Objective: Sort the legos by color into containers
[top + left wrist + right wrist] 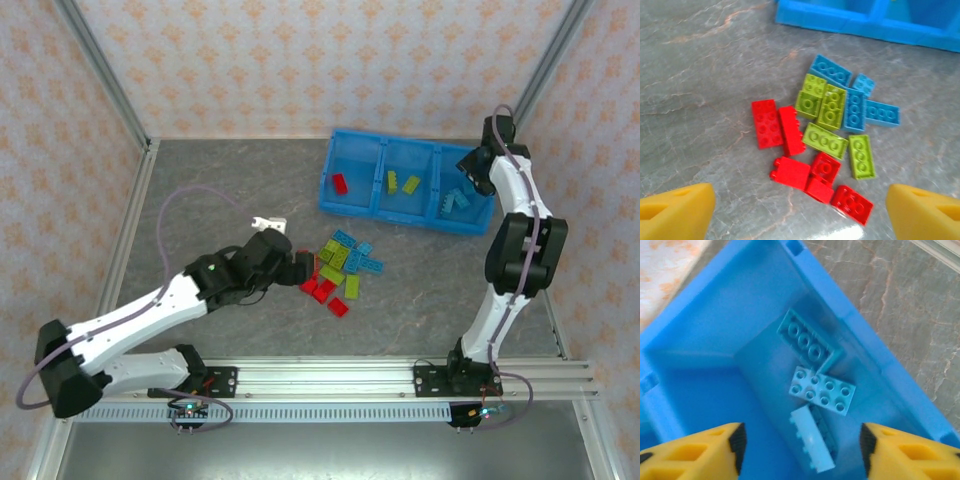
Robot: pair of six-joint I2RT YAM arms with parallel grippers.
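Yellow-tipped right end effector point(801, 445) hangs spread over tray point(700, 340) (left one point(800, 212) spread over legos point(825, 125)).

Grey table point(220, 180): loose legos point(340, 265), blue tray point(400, 218)

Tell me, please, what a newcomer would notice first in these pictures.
The heap of red, lime green and light blue legos at mid-table stands out, ahead of the open left gripper. Then the blue tray at the far right, where the right gripper hangs over light blue bricks in its rightmost compartment.
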